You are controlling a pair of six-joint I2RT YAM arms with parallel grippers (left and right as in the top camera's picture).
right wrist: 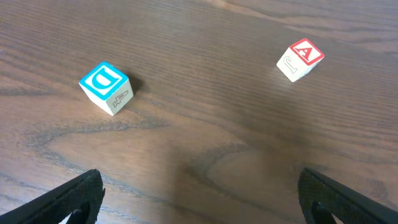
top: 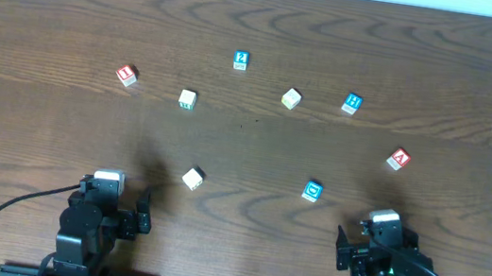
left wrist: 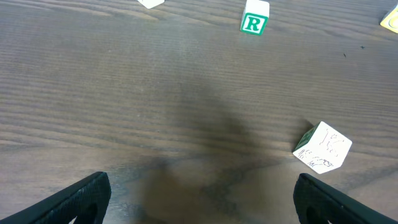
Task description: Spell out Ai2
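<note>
Wood, dark and grained, is all that lies between the tips of either pincer, and neither has hold of anything. My left pincer (left wrist: pixel 202 190) is spread wide over the table (left wrist: pixel 124 93), its fingers (left wrist: pixel 81 200) out at the lower corners of the wrist view. A white block (left wrist: pixel 322 147) with faint scribbled faces sits just ahead and to its right, turned on the diagonal. The R block (left wrist: pixel 254 17) is further ahead, also right of centre. My right pincer (right wrist: pixel 202 190) is just as wide apart and equally empty. The D block (right wrist: pixel 106 87) is near, ahead and to its left. The A block (right wrist: pixel 300 59) is further ahead and to its right, red face up and turned askew. From overhead, the 2 block (top: pixel 241 59) is the farthest piece, well ahead of both pincers and roughly between them, ahead-right of my left and ahead-left of my right. A red block (top: pixel 127 75) lies far out, almost straight ahead of my left pincer (its letter looks like an I, though I cannot read it for certain). A pale block (top: pixel 291 98) and the H block (top: pixel 352 103) sit well ahead of my right pincer and somewhat left of it, the H block nearer its line. All three pieces for the word are well apart from one another, and none touches any other block.
</note>
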